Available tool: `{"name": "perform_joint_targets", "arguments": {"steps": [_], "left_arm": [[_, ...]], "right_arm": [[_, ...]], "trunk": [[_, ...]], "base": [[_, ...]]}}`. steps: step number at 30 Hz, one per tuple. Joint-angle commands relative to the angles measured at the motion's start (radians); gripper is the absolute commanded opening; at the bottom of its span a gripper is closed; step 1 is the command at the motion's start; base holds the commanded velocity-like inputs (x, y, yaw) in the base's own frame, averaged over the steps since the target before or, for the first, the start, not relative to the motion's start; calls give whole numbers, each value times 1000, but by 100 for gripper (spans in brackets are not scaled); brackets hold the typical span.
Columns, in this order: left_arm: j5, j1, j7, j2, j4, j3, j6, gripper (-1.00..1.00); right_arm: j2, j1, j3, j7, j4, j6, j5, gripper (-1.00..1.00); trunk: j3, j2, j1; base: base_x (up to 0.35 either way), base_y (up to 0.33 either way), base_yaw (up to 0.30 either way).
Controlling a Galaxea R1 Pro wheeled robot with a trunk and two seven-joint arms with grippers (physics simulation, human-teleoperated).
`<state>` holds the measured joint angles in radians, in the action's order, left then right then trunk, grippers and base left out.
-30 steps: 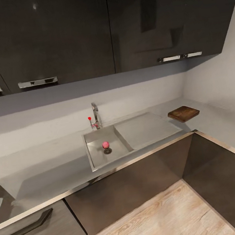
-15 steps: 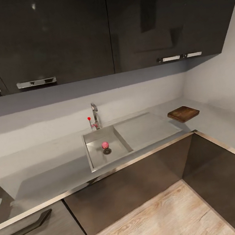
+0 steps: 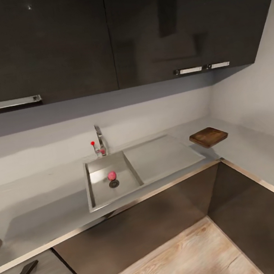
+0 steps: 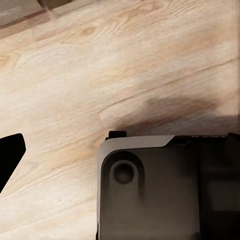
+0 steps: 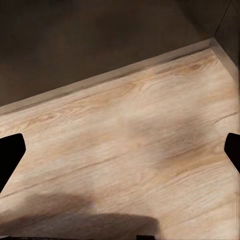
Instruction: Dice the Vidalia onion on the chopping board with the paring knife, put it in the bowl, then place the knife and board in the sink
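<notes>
In the head view, the grey sink [image 3: 102,195] is set into the countertop [image 3: 38,207]. The onion [image 3: 112,175], a small pinkish-red ball, lies in the basin just beside the round drain. The chrome tap [image 3: 99,140] stands behind it. The dark brown chopping board [image 3: 208,137] rests on the countertop to the right, past the drainboard [image 3: 161,157]. The paring knife and the bowl are out of view. My left gripper [image 4: 120,155] and right gripper [image 5: 120,155] are open and hang low over the wooden floor, far from the sink.
Dark wall cabinets [image 3: 54,44] hang above the counter and dark base cabinets [image 3: 137,228] stand below it. The counter turns a corner at the right [image 3: 262,158]. Light wood floor [image 3: 184,256] lies before it. My own dark base [image 4: 165,195] is under the left gripper.
The whole head picture has shifted left and slightly down, so the camera has moved. The onion, sink and chopping board keep their places relative to each other.
</notes>
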<state>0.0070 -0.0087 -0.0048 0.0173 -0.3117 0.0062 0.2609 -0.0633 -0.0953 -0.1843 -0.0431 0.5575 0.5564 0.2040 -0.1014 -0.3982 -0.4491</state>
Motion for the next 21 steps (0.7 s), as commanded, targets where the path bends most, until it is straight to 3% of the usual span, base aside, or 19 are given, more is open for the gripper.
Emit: {"name": "perform_joint_targets", "arguments": {"steps": [1,7,14,17,21], "left_arm": [[1,0,-1,0,0,1,3,100],[1,0,-1,0,0,0,3,100],[1,0,-1,0,0,0,3,100],[1,0,-1,0,0,0,3,100],[1,0,-1,0,2,0,3,100]], "right_arm": [[-1,0,-4,-4,1,2,11,100],[-1,0,-4,-4,1,3,11,100],[-7,0,3,3,39,0,15,100],[-19,0,6,82,240,-65,12,100],[-59,0,10,240,570,-363,10,100]], "trunk": [[-2,-2,-1],[-2,-2,-1],[-2,-2,-1],[-2,-2,-1],[-2,-2,-1]], "base": [[186,-257,0],[160,-224,0],[30,-47,0],[2,-4,0],[0,0,0]]}}
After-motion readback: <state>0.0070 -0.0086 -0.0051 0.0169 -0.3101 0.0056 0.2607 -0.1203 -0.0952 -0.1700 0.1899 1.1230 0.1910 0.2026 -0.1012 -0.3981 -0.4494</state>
